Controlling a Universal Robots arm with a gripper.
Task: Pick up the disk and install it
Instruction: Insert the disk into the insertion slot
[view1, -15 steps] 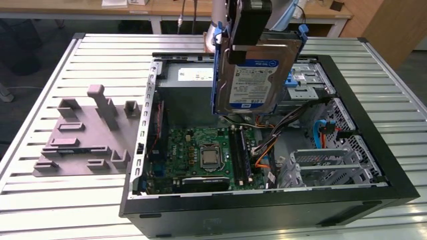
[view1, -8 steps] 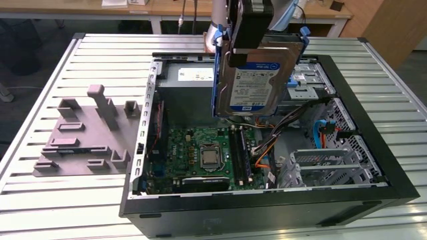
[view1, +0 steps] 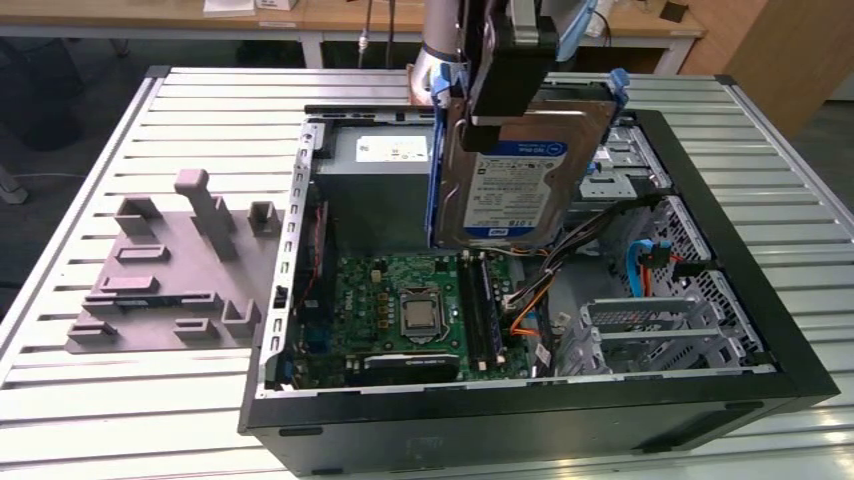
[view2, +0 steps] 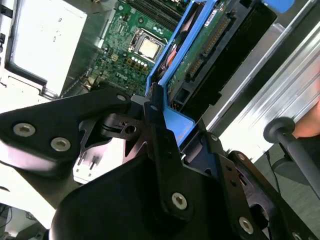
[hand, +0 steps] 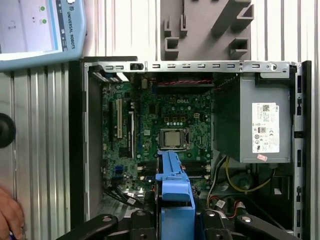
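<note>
The disk (view1: 514, 180), a silver hard drive with a blue-and-white label in a blue plastic bracket, hangs on edge above the open computer case (view1: 747, 330). It is over the motherboard's back edge. My gripper (view1: 497, 112) is shut on its top end. In the second wrist view the black fingers (view2: 161, 135) clamp the blue bracket, and the disk (view2: 200, 47) shows its green circuit board side. In the first wrist view the bracket of the disk (hand: 172, 182) sticks out from the gripper (hand: 175, 220) over the motherboard.
Inside the case lie the green motherboard (view1: 414, 310), a grey power supply box (view1: 380, 165) and a silver drive cage (view1: 627, 165) with a blue latch. A grey fixture plate (view1: 174, 270) sits on the slatted table at the exterior view's left. A person's hand (hand: 7, 215) is beside the case.
</note>
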